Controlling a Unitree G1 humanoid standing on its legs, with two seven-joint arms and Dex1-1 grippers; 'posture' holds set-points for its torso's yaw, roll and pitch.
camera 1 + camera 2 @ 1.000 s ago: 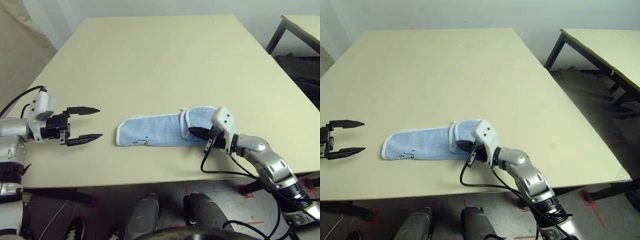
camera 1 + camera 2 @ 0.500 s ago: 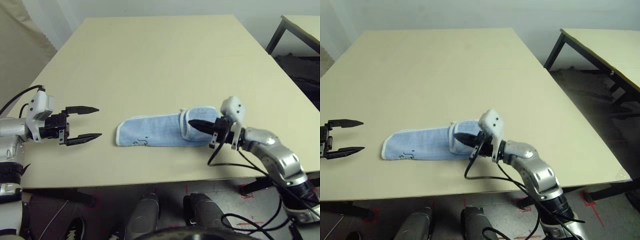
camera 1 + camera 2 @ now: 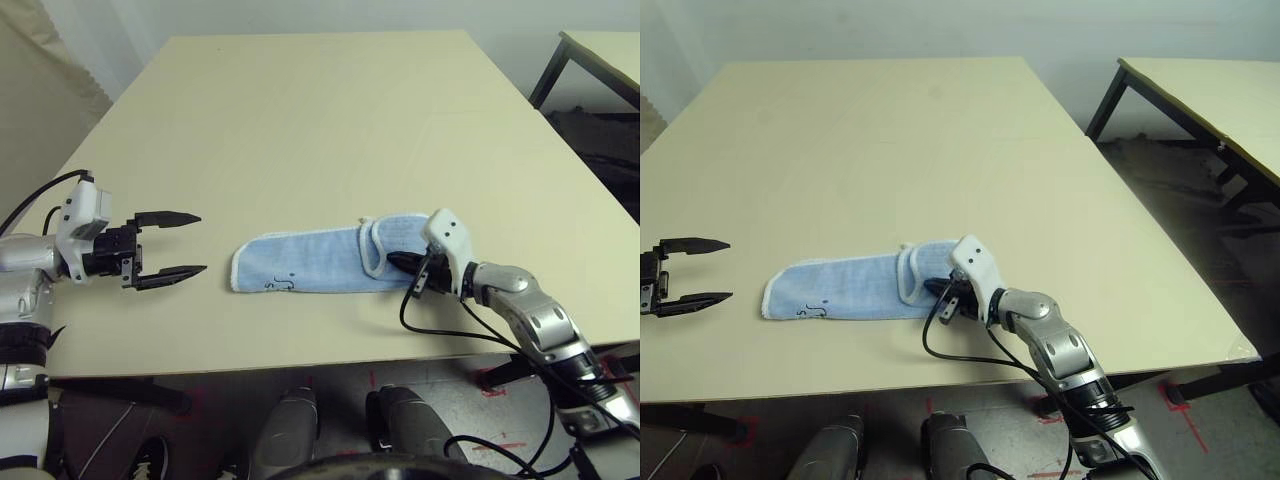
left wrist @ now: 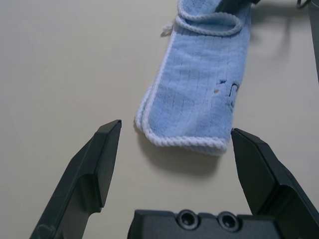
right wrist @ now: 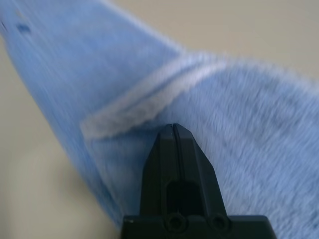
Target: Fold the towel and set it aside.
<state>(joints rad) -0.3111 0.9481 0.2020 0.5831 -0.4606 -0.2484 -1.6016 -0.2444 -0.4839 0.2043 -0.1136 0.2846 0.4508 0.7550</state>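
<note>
Right hand (image 3: 400, 264) has its fingers pressed together, tips against the doubled-over right end of the towel (image 3: 310, 264) — no cloth seen pinched between them. Left hand (image 3: 170, 245) hovers off the towel's left end, well apart from it, fingers spread wide and holding nothing. Towel lies as a long folded strip near the front edge of the bench (image 3: 320, 120).

Folded towel (image 3: 310, 265) on table (image 3: 320, 120), right gripper (image 3: 398, 264) on its end, left gripper (image 3: 185, 243) spread wide beside it
</note>
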